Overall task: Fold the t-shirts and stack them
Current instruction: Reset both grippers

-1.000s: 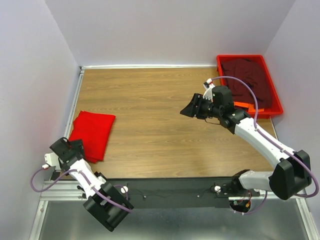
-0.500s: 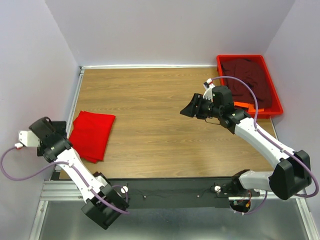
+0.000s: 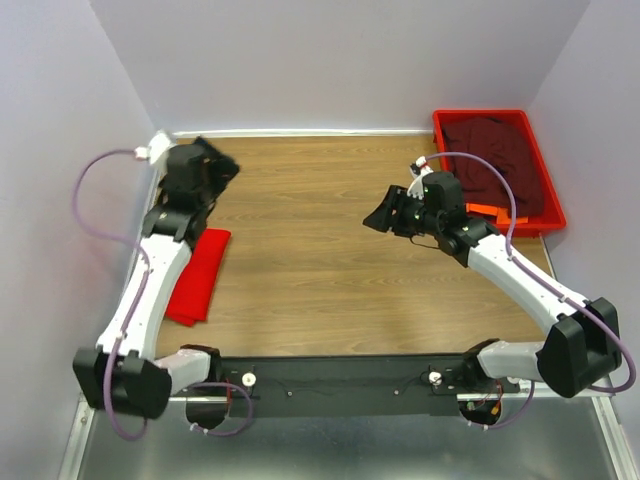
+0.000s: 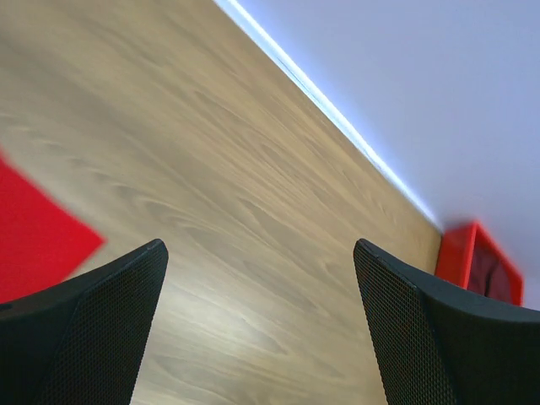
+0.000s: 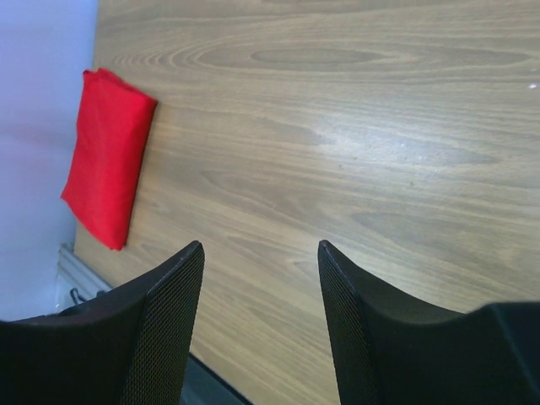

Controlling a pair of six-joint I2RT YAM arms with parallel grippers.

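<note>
A bright red t-shirt (image 3: 200,278) lies folded at the table's left edge, its left part hidden under my left arm. It also shows in the left wrist view (image 4: 34,240) and in the right wrist view (image 5: 105,156). A dark maroon t-shirt (image 3: 500,155) lies bunched in the red tray (image 3: 436,125) at the back right. My left gripper (image 3: 218,166) hangs open over the back left of the table, past the red shirt, with nothing between its fingers (image 4: 257,246). My right gripper (image 3: 380,218) is open and empty (image 5: 260,245) above the table's middle right, left of the tray.
The wooden table (image 3: 300,270) is walled at the back and on both sides. The red tray (image 4: 462,253) stands against the right wall in the back corner. A black rail with the arm bases runs along the near edge.
My left arm has swung from the near left corner up and forward to the back left of the table, crossing over the red t-shirt. The right arm has barely moved.
</note>
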